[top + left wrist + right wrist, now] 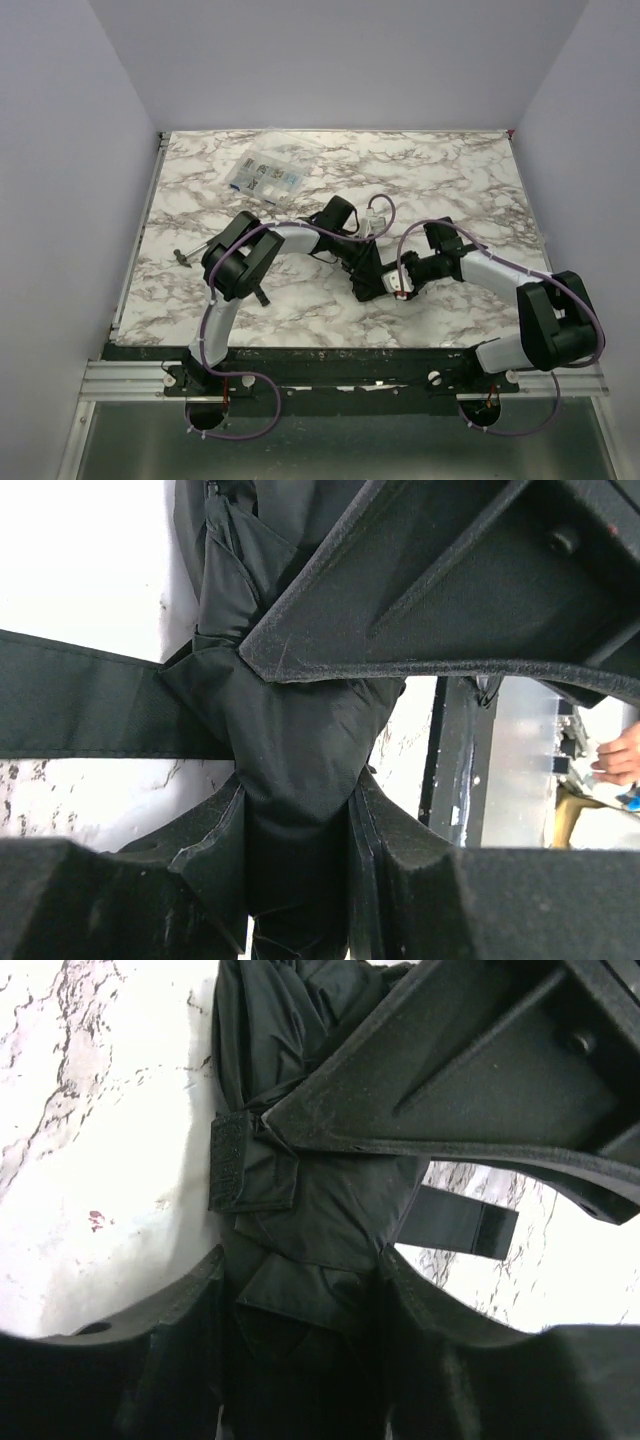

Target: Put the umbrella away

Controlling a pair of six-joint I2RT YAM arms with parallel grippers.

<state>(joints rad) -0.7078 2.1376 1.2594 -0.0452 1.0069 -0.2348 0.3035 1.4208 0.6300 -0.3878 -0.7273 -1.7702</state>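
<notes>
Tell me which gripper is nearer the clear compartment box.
Left. The left gripper, on the umbrella, sits right of and nearer the bases than the clear compartment box; the right gripper sits slightly farther right, on the same umbrella.

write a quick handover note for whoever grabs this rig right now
Left gripper: shut on the umbrella, with fabric pinched between its fingers.
Right gripper: jaws on either side of the same bundle; whether the grip is firm cannot be told.
Umbrella: on the marble table, mid-table between the two arms. The clear compartment box sits apart, far left.
Done: canopy gathered into a bundle.
Left: the closure strap lies loose. It probably needs wrapping and fastening before the umbrella is stowed.
</notes>
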